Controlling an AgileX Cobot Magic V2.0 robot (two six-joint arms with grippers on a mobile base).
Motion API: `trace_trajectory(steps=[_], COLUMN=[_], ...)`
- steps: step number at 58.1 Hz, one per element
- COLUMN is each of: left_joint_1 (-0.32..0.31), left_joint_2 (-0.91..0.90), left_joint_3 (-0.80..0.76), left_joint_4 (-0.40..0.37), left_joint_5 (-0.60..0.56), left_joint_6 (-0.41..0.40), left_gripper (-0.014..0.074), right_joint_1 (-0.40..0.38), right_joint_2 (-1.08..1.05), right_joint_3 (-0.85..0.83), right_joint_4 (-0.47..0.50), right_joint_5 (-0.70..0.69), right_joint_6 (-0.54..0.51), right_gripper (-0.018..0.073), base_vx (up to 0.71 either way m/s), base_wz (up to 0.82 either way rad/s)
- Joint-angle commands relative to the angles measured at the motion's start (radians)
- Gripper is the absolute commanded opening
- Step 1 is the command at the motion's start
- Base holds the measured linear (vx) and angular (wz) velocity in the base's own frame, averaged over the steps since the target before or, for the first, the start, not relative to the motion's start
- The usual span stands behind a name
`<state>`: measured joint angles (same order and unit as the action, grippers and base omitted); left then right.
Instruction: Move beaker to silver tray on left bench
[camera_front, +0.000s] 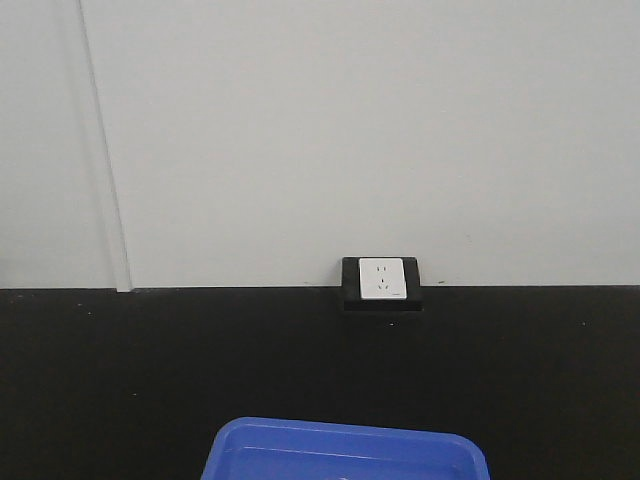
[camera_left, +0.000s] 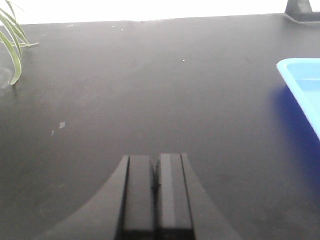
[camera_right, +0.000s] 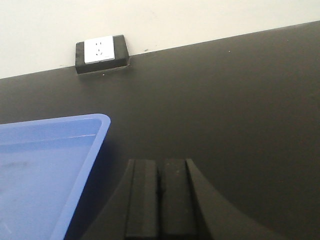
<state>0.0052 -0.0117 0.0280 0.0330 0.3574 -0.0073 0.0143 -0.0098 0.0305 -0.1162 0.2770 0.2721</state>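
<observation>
The beaker does not show in any of the three views, so its place cannot be told from them, and the same goes for the silver tray.

In the front-facing view a black worktop (camera_front: 120, 380) runs back to a pale wall (camera_front: 350, 130). A white socket in a black frame (camera_front: 380, 278) sits where the worktop meets the wall. The far end of a blue plastic tray (camera_front: 345, 445) pokes in at the bottom edge, below the socket and a little to its left.

In the left wrist view the left gripper (camera_left: 155, 185) hangs over bare worktop with its two dark fingers pressed together and nothing between them. A corner of the blue tray lies off to the right, well apart from the fingers. A few green leaves (camera_left: 12, 45) droop in at the top left.

In the right wrist view the right gripper (camera_right: 161, 195) is likewise closed tight on nothing, fingers touching. The blue tray lies just beside it on the left, its inside smooth and lightly smudged. The socket stands at the back against the wall.
</observation>
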Motion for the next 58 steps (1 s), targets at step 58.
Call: trace_trajectory(steps=[58], left_joint_1=[-0.006], left_joint_2=[-0.016], left_joint_3=[0.028], left_joint_4=[-0.002], left_joint_5=[-0.077], left_joint_6=[-0.001], left_gripper=[0.0001], right_joint_1=[-0.008], right_joint_2=[0.46], right_joint_3=[-0.618], right_joint_4=[-0.115], right_joint_5=[-0.487], right_joint_6=[-0.067], right_gripper=[-0.0006], base_vx=[0.0], base_wz=[0.0])
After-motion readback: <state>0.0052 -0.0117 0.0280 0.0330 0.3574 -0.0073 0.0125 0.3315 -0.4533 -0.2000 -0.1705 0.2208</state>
